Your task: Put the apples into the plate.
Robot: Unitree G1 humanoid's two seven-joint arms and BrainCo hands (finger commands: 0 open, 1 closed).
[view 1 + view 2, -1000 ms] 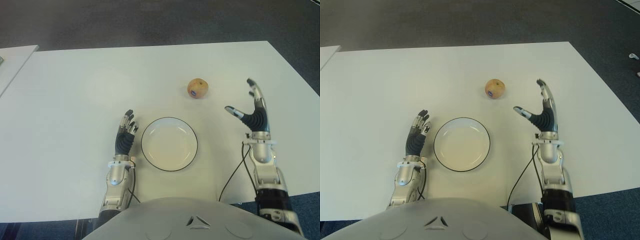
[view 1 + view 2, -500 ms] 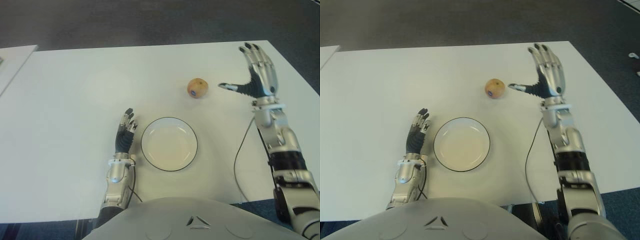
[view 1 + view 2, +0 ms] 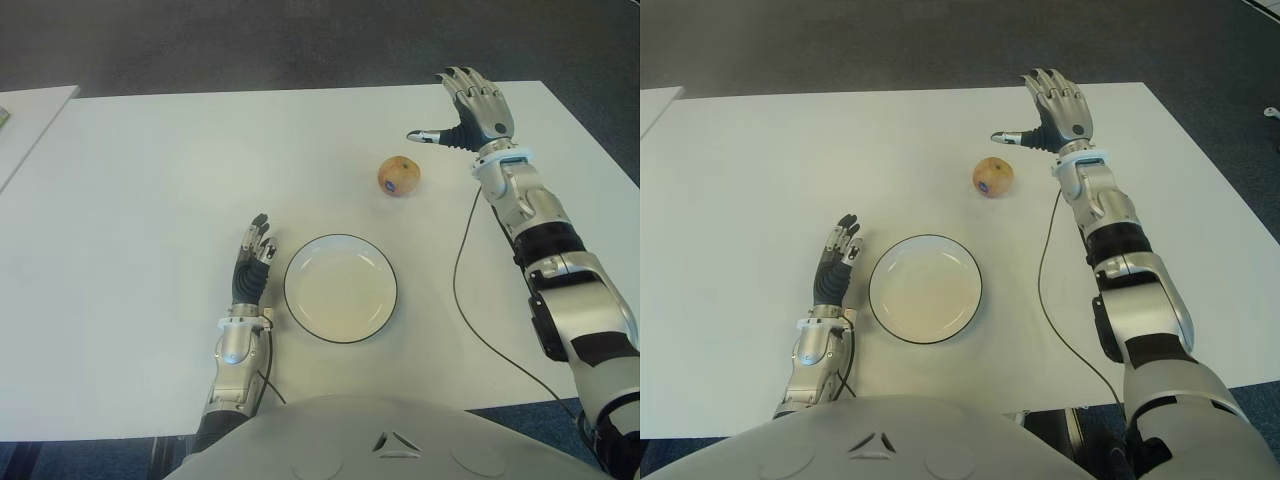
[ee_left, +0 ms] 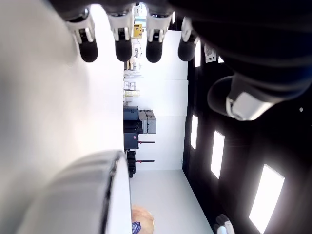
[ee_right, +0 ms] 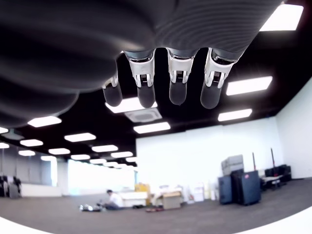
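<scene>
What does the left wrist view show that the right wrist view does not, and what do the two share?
Only the left wrist view shows the apple and the plate rim. Only the right wrist view shows a seated person far off on the floor. Both share their own hand's fingers, the left hand and the right hand, spread and holding nothing.

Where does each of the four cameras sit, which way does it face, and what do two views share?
Left eye: head, looking down at the table; both arms, chest.
Right eye: beside it, same scene; right hand open beyond the apple.
Left wrist: along the left hand beside the plate; fingertips.
Right wrist: faces the room; fingertips only.
Shared: left wrist and eyes show the apple.
</scene>
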